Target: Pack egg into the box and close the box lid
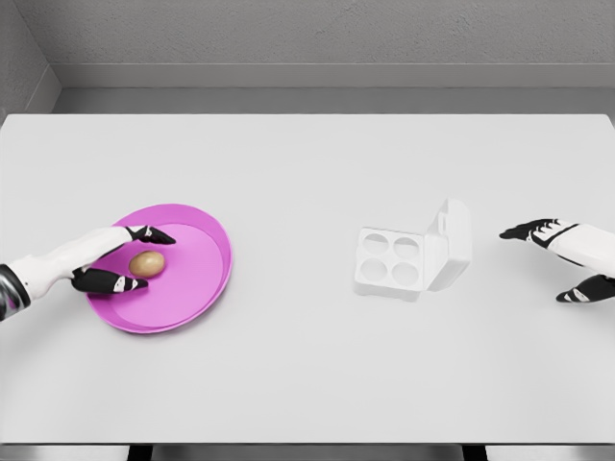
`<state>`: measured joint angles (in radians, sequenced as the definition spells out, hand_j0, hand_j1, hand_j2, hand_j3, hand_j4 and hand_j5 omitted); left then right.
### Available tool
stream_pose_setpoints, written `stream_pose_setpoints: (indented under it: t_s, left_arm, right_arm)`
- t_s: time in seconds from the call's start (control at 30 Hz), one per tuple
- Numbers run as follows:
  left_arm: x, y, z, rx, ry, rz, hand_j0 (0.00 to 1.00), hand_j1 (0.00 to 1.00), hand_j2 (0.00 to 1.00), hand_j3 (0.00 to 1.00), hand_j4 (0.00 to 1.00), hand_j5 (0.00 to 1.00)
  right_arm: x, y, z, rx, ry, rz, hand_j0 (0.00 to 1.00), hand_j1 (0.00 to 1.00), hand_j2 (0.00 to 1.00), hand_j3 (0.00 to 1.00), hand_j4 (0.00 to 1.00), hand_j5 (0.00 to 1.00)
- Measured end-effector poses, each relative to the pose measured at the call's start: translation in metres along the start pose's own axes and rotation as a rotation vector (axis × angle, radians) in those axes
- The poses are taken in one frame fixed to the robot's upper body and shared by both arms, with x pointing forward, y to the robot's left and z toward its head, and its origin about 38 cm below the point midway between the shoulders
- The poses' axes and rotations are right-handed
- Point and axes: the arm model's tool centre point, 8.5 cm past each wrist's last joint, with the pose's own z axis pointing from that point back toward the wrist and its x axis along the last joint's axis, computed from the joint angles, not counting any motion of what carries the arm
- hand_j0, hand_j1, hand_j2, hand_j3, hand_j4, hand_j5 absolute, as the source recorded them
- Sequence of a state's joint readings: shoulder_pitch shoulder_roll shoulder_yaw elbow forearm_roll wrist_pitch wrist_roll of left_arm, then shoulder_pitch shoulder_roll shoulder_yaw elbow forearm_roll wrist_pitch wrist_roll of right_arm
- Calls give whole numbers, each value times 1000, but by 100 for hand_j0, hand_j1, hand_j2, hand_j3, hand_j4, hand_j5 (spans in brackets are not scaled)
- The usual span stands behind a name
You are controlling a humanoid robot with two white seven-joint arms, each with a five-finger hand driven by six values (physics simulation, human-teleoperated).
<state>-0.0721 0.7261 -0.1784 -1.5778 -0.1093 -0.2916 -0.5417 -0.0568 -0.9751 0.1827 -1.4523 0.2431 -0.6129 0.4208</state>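
A tan egg (147,263) lies in a magenta plate (207,279) at the table's left. My left hand (144,259) reaches into the plate, its black-tipped fingers (154,233) spread above and below the egg, close around it but not closed on it. A white egg box (392,262) with four empty cups sits right of centre, its lid (452,243) standing open on the right side. My right hand (562,259) hovers at the right edge, to the right of the lid, fingers spread and holding nothing.
The white table (307,375) stretches across the view, with its front edge near the bottom. A grey wall runs behind the far edge.
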Motion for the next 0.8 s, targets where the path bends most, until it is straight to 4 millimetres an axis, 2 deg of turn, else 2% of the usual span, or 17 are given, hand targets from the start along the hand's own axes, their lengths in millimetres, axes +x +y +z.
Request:
stream_pose_setpoints:
  t_s: [0.1,0.5,0.8]
  left_arm:
    - [-1,-2,0,-2,5,1,67,67,67,67,67,67]
    - [2,-7,-1,-14,17,-36,71,71,71,71,71,71]
    - [2,-7,-1,-17,20,-43,69,69,69,69,69,69]
  right_arm:
    - [0,0,0,0,0,0,100,100,100,100,100,100]
    - [0,1,0,2,0,-2,100,100,100,100,100,100]
    - [0,1,0,2,-1,-1,100,100,100,100,100,100]
